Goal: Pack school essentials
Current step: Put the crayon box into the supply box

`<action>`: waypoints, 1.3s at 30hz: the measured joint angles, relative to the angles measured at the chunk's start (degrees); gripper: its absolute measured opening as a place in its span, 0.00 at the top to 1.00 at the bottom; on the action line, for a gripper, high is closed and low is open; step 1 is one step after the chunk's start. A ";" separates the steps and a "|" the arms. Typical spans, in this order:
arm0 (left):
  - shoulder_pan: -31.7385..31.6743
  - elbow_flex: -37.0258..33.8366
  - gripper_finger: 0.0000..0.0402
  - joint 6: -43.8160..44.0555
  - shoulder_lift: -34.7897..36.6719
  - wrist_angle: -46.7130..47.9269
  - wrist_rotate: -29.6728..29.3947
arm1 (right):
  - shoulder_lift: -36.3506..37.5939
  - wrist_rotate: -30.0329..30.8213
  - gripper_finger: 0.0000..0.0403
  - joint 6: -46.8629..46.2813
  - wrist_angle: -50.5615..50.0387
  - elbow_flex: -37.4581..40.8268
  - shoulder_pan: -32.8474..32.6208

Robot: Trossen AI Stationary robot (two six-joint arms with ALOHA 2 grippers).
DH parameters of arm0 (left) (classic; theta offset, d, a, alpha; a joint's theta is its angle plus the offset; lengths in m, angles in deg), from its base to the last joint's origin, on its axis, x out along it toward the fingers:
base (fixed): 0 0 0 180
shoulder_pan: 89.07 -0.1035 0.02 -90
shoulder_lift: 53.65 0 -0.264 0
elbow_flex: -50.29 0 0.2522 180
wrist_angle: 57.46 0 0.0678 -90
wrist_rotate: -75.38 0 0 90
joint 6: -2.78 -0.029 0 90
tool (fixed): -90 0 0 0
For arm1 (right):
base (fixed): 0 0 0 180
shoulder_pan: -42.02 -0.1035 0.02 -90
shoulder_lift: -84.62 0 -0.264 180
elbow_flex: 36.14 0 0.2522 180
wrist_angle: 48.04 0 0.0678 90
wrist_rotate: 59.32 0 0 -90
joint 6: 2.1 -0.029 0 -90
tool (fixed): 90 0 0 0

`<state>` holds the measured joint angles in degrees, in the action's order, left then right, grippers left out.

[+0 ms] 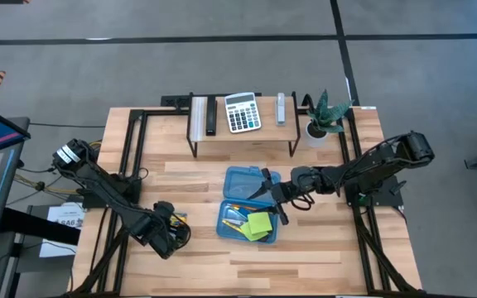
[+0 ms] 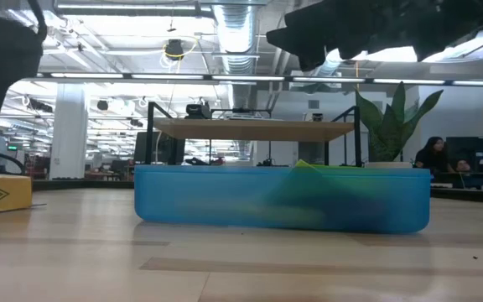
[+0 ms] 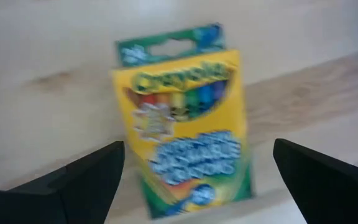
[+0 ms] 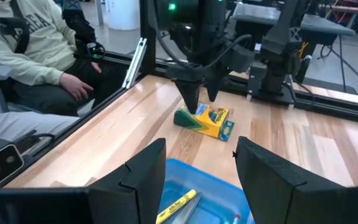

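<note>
An open blue case lies on the table, its lid folded out toward the far side. In its tray are yellow and orange pencils and the lime-green sticky-note pad. My right gripper hovers open over the case, with a yellow pencil below its fingers. The yellow-green crayon box lies flat on the table left of the case. My left gripper is open, pointing down, with one finger on either side of the box. Scissors lie in the tray, half hidden under the sticky notes.
A wooden shelf at the far edge carries the calculator. The potted plant stands to its right. Black frame rails run along both sides. A seated person is beyond the table's front edge. Bare wood lies near the front edge.
</note>
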<state>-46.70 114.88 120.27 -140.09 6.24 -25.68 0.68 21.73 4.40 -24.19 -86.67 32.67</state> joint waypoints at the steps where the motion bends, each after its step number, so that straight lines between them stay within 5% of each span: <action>1: -0.10 0.00 0.01 -0.02 0.00 -1.31 -0.20 | 0.00 0.00 0.47 0.00 -0.02 0.00 -0.04; 13: -0.90 0.09 0.01 -1.33 -6.36 -3.37 3.99 | 0.00 0.00 0.47 0.18 0.39 0.00 0.11; 39: 0.09 4.11 0.01 -3.39 -3.91 5.54 4.75 | 0.00 0.00 0.47 1.05 0.76 0.00 0.11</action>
<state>-46.61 118.99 116.88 -144.00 11.77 -20.93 0.68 21.73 5.45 -23.43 -86.67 32.78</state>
